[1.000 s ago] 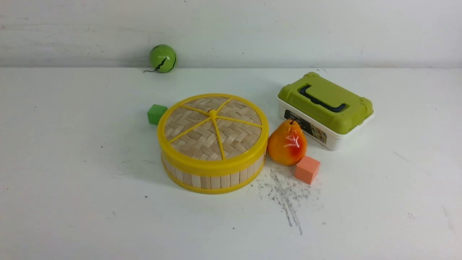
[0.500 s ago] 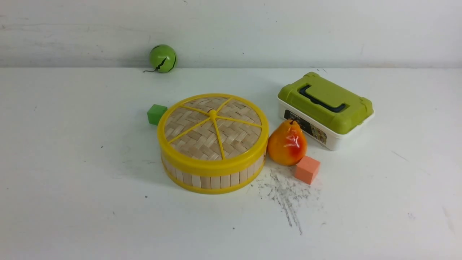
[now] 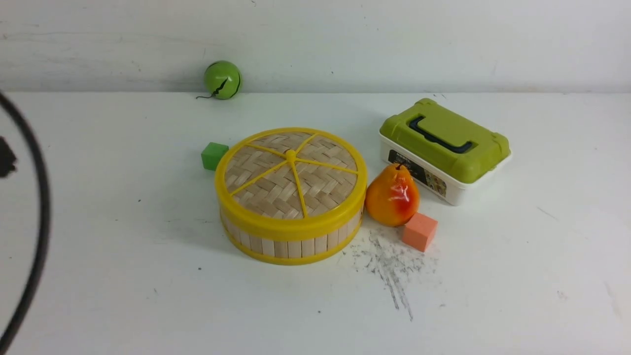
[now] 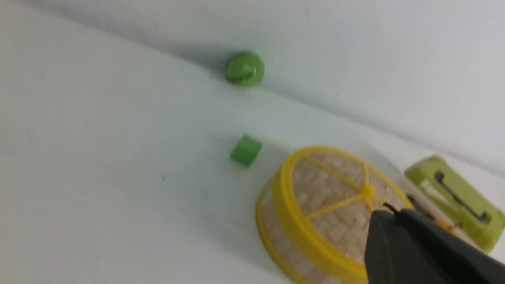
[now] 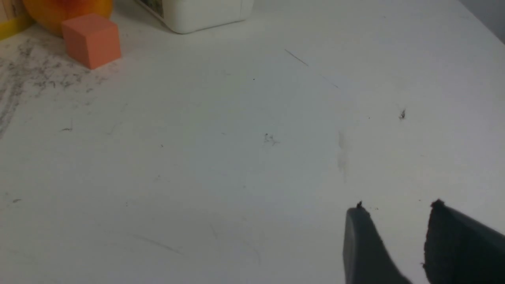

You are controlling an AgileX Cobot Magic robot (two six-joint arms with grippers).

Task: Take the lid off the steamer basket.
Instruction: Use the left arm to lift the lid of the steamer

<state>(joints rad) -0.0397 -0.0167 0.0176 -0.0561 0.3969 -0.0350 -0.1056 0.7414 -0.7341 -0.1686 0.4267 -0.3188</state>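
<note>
Yellow-rimmed lid in front view: flat on steamer basket, face up, round, no long axis. Left wrist: left gripper closed, empty, lid ahead of its tips, not touching. Right wrist: right gripper open, empty, basket well off.

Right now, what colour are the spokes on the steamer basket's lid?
Yellow spokes on the lid, clearest in the front view.

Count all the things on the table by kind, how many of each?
Cubes: 2, a green cube and an orange cube
Balls: 1, the green ball
Pears: 1, the pear
Steamer baskets: 1, the steamer basket with its lid on
Boxes: 1, the green-lidded box
Total: 6
</note>
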